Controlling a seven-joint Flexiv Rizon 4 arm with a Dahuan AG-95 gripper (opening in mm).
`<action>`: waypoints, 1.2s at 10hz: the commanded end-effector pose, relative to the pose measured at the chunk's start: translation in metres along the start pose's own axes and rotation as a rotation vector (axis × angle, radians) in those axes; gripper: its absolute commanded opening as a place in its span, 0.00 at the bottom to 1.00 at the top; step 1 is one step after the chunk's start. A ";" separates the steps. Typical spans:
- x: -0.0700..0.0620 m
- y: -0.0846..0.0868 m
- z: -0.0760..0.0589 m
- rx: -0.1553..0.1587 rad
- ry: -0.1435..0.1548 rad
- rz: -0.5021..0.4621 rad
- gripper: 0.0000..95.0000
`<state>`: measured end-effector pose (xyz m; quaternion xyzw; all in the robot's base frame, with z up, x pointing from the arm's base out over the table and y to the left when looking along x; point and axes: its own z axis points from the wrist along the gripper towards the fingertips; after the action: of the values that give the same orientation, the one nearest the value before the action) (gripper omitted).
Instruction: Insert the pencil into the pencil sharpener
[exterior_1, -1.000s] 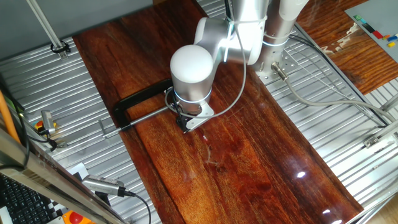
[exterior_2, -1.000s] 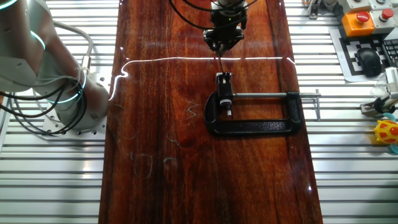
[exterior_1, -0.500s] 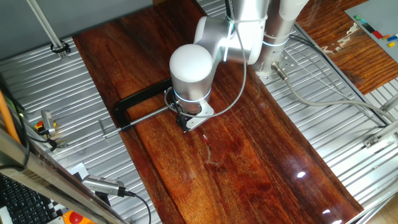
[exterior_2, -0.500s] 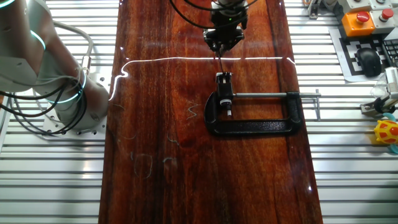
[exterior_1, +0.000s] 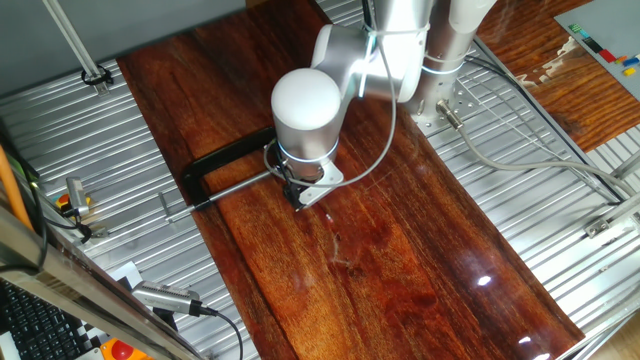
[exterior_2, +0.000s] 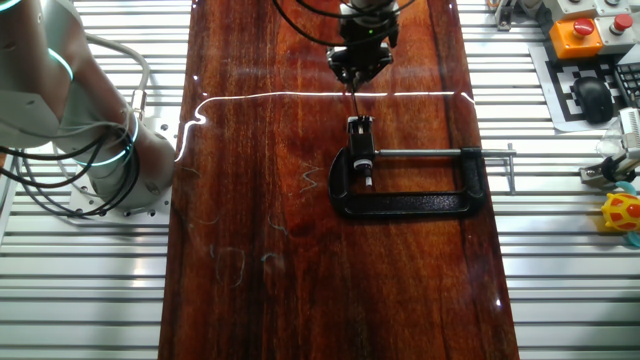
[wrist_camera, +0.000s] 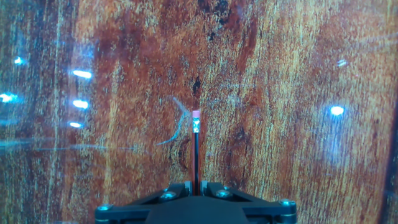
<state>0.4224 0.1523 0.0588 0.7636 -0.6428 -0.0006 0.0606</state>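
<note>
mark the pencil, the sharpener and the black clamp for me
thin dark pencil with pink eraser (wrist_camera: 196, 152), hand view, mid-shaft.
tiny white boxy pencil sharpener (exterior_2: 361, 125), the other fixed view, top face.
black C-shaped clamp with steel rod (exterior_2: 405, 203), the other fixed view, long back bar.

You see a silver-white arm (exterior_1: 380, 50) with a rounded white joint cap (exterior_1: 307, 103) and thin glowing cyan rings at its joints. A grey cable (exterior_1: 385, 120) loops off it toward 5 o'clock. The black gripper (exterior_2: 357, 62) is bolted: four silver screws (wrist_camera: 166, 195) show in the hand view.
</note>
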 end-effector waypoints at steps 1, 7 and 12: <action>0.001 0.000 0.000 0.000 0.000 -0.004 0.00; 0.011 0.001 0.001 0.001 0.001 -0.017 0.00; 0.024 0.003 0.004 0.003 -0.004 -0.025 0.00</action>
<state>0.4229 0.1270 0.0575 0.7715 -0.6335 -0.0020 0.0580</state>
